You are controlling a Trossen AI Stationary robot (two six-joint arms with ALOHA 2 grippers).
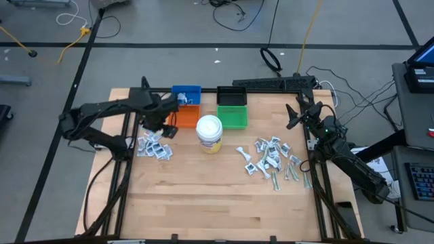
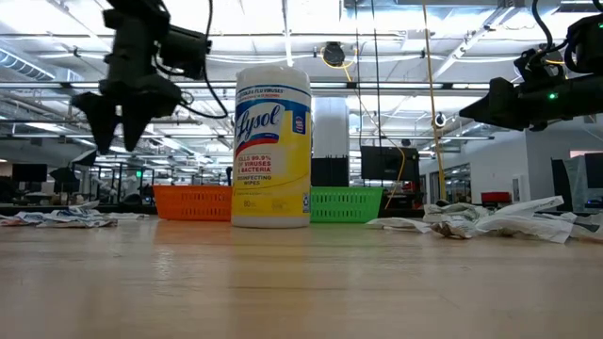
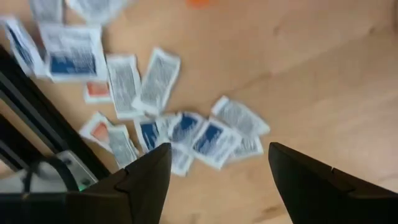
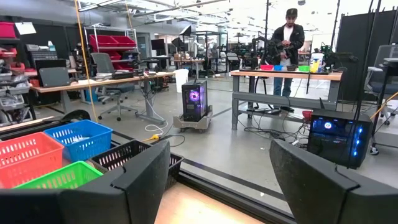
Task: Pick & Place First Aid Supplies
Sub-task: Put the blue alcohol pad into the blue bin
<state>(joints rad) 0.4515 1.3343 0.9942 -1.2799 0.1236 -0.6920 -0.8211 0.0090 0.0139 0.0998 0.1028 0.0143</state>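
I work at a pale wooden tabletop [image 1: 203, 190] with a grey floor around it and a big workshop behind, where a person [image 4: 287, 43] stands at a far bench. At the back of the tabletop sit a blue bin [image 1: 186, 93], an orange bin [image 1: 183, 117], a black bin [image 1: 232, 95] and a green bin [image 1: 232, 116], with a white-lidded wipes jar [image 1: 209, 133] just in front.

My left jaws [image 1: 165, 126] hang above the tabletop beside the orange bin, spread wide and holding nothing. The left pile of packets [image 3: 180, 127] lies below them, apart from both fingers [image 3: 146, 177].

My right jaws [image 1: 293, 115] wait raised near the right edge, likewise wide and empty, with the right pile of packets [image 1: 271, 157] lying near them.
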